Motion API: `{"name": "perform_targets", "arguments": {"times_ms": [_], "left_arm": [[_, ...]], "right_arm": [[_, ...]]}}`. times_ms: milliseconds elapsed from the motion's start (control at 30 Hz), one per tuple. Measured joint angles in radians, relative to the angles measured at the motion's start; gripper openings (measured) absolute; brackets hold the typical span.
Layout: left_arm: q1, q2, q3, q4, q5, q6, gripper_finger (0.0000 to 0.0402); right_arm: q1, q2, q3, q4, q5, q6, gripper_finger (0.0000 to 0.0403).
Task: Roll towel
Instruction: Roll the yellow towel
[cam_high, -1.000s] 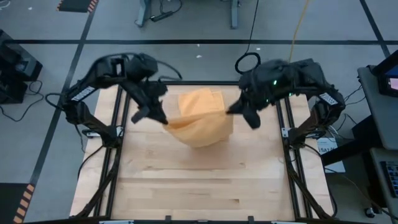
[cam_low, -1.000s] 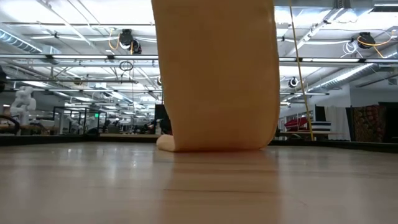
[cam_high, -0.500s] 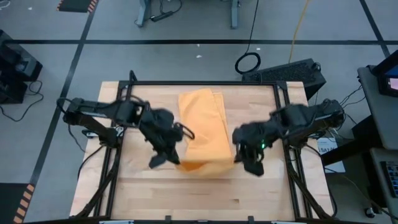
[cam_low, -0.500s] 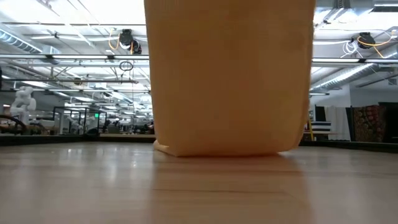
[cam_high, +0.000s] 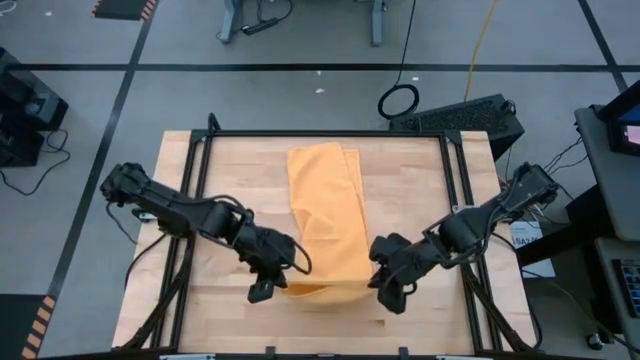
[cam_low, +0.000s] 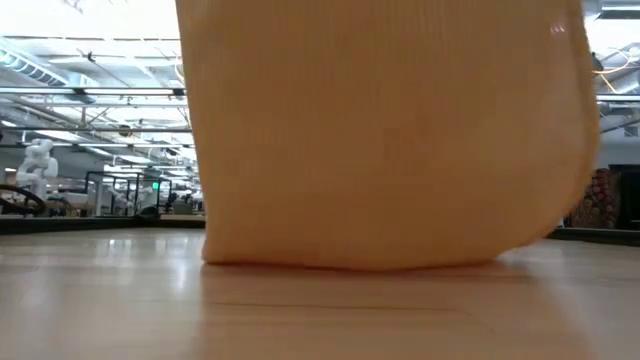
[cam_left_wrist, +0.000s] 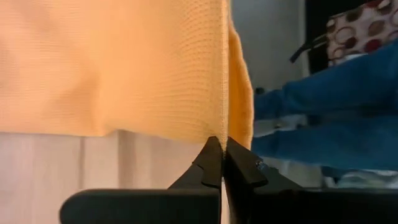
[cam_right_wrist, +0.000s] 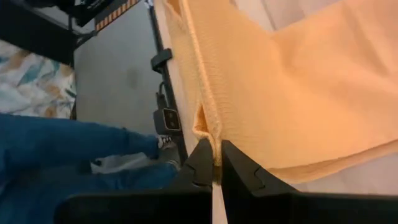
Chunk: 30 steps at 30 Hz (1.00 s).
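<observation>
The towel (cam_high: 325, 215) lies mid-table (cam_high: 420, 310), its near end apparently lifted between both arms.

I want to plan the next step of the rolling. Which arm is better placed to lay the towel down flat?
Neither alone. The left gripper and right gripper each pinch one near corner of the towel, level with each other, so both should probably lower together.
</observation>
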Motion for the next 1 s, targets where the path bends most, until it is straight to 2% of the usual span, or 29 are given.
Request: {"name": "perform_targets", "arguments": {"times_ms": [167, 533, 733, 833, 1000], "left_arm": [[-0.007, 0.000, -0.096, 0.069, -0.060, -0.001, 0.0004], [-0.023, 0.000, -0.253, 0.325, -0.064, 0.003, 0.0006], [-0.023, 0.000, -0.284, 0.357, -0.064, -0.127, 0.0007], [-0.029, 0.000, -0.277, 0.355, -0.042, -0.188, 0.0030], [-0.039, -0.022, -0.251, 0.355, -0.014, -0.266, 0.0118]], "right_arm": [[0.007, 0.003, -0.091, 0.069, 0.034, 0.104, 0.0000], [0.044, 0.002, -0.215, 0.181, 0.029, 0.227, 0.0000], [0.070, 0.002, -0.289, 0.293, 0.034, 0.273, 0.0000], [0.089, 0.002, -0.295, 0.300, 0.021, 0.274, 0.0000], [0.110, 0.002, -0.296, 0.273, 0.022, 0.259, 0.0000]]}}
